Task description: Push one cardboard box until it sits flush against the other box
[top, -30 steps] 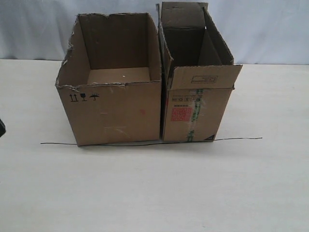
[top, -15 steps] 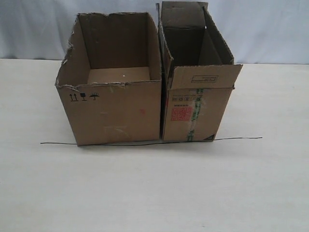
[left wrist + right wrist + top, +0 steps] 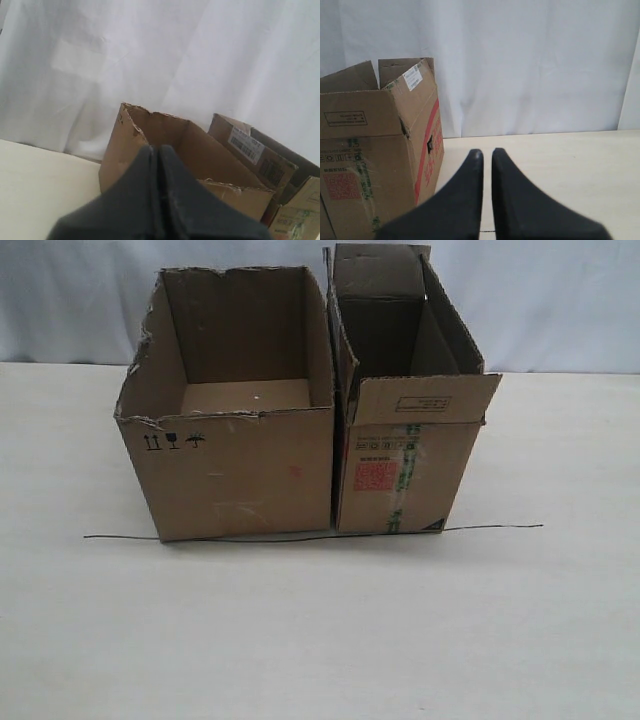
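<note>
Exterior, boxes: wide box point(image 3: 235, 475) on the left, narrow box point(image 3: 400, 475) on the right, both upright on the counter point(image 3: 320, 640).
Exterior, contact: their neighbouring sides meet, with only a thin dark seam between them.
Exterior, fronts: both front edges lie along the black line point(image 3: 490, 528) on the counter.
Exterior, arms: none in view.
Left wrist, gripper: left gripper point(image 3: 158, 148) has its fingers pressed together, holds nothing, and is raised clear of the wide box.
Left wrist, boxes: the wide box is nearer and the narrow box is right behind it.
Right wrist, gripper: right gripper point(image 3: 486, 151) has its fingers a narrow gap apart, empty, near the narrow box's outer side without touching it.
Progress: the push looks finished, since the boxes appear flush.
Left to do: apparently nothing but keeping the arms clear.
</note>
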Controlling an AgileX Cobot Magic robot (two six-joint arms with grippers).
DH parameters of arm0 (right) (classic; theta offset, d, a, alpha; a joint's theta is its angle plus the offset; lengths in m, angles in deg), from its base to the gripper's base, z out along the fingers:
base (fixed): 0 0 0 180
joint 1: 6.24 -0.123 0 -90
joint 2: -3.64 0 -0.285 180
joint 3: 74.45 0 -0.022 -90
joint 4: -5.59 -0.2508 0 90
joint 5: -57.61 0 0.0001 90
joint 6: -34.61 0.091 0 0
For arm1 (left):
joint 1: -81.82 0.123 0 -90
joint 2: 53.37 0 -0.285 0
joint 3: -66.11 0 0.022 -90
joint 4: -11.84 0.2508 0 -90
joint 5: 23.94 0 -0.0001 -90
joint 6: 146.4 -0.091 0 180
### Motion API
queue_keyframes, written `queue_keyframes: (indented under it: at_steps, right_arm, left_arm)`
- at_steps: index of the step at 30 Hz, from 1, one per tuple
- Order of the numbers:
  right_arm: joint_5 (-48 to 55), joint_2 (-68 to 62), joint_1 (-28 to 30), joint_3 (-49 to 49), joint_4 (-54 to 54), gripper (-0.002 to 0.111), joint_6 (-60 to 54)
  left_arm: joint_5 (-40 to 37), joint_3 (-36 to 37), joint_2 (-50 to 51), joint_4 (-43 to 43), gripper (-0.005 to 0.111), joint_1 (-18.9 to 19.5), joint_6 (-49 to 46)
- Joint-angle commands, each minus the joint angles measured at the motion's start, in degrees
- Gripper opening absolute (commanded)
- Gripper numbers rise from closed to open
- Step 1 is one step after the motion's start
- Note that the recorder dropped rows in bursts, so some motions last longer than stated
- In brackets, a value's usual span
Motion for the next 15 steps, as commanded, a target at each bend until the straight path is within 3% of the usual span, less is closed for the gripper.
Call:
queue_keyframes:
  at_steps: [1,9,11,15]
  right_arm:
    - [-0.3,0.2,-0.2,0.2,0.0,0.005,0.0]
    - [-0.3,0.2,-0.2,0.2,0.0,0.005,0.0]
    - [-0.3,0.2,-0.2,0.2,0.0,0.005,0.0]
    - [-0.3,0.2,-0.2,0.2,0.0,0.005,0.0]
  left_arm:
    - [0.6,0.3,-0.1,-3.3,0.000,-0.5,-0.1]
    - [1.4,0.3,-0.1,-0.2,0.000,-0.5,0.9]
    - [0.4,0.3,-0.1,11.8,0.000,-0.5,9.0]
    - [-0.3,0.4,-0.1,51.8,0.000,-0.5,39.8]
